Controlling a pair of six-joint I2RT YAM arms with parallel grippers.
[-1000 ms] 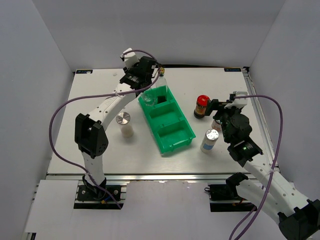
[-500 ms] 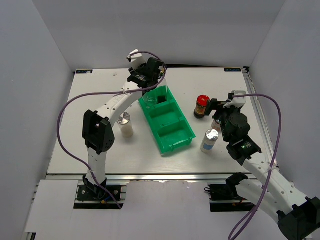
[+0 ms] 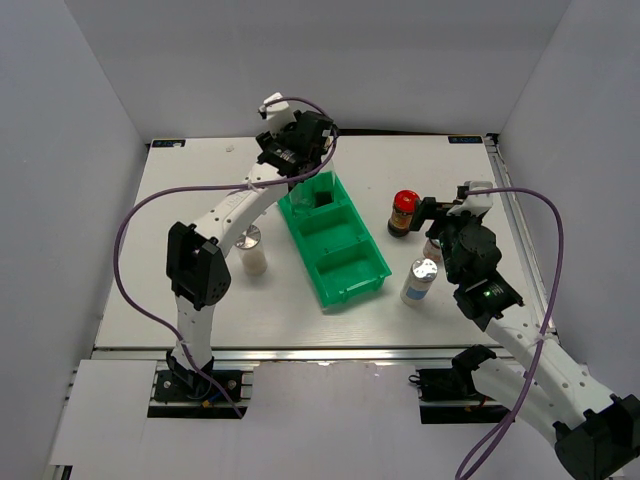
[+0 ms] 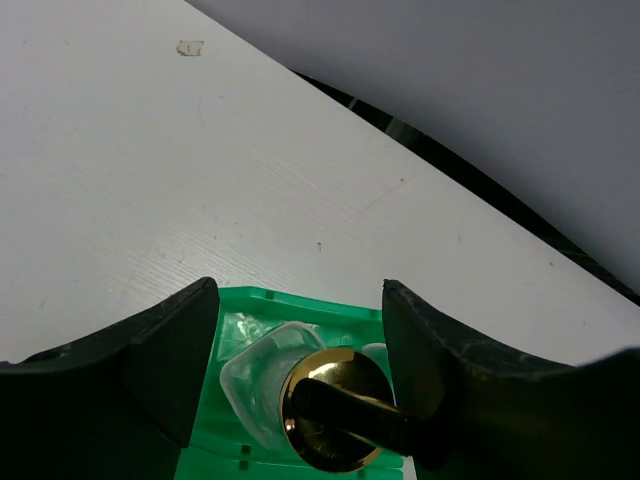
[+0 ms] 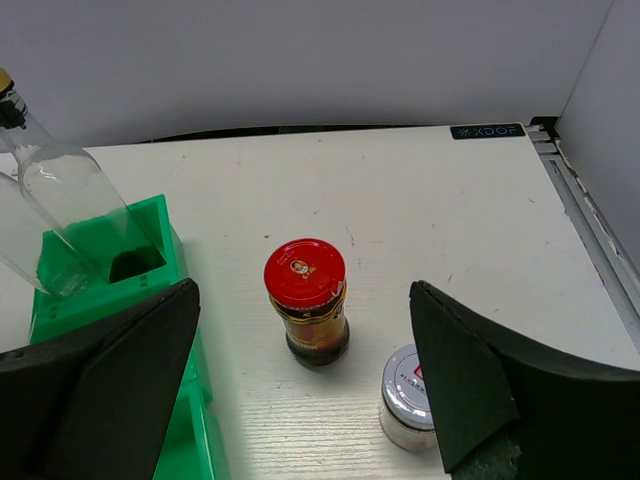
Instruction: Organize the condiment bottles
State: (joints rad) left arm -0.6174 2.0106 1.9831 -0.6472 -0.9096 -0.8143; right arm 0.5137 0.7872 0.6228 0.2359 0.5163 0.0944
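Two clear glass bottles [image 5: 65, 190] [image 5: 20, 250] lean in the far compartment of the green tray [image 3: 345, 285]. My left gripper [image 3: 305, 150] [image 4: 300, 300] hangs over that compartment, open, its fingers on either side of one bottle's gold cap [image 4: 330, 405]; there is a gap on the left side. My right gripper [image 3: 425, 215] [image 5: 303, 288] stands open above the red-lidded dark jar [image 3: 403, 212] [image 5: 306, 300]. A white-lidded jar [image 5: 410, 395] sits beside its right finger. One silver-lidded shaker [image 3: 420, 280] stands right of the tray, another [image 3: 250, 248] left of it.
The tray's middle and near compartments [image 3: 340, 250] hold nothing. The table's raised right rail [image 5: 590, 230] runs close to the right arm. White walls enclose the table on three sides.
My left gripper carried the gold-capped bottle right, over the tray's far compartment, and its jaws have opened off the cap. The right arm has not moved.
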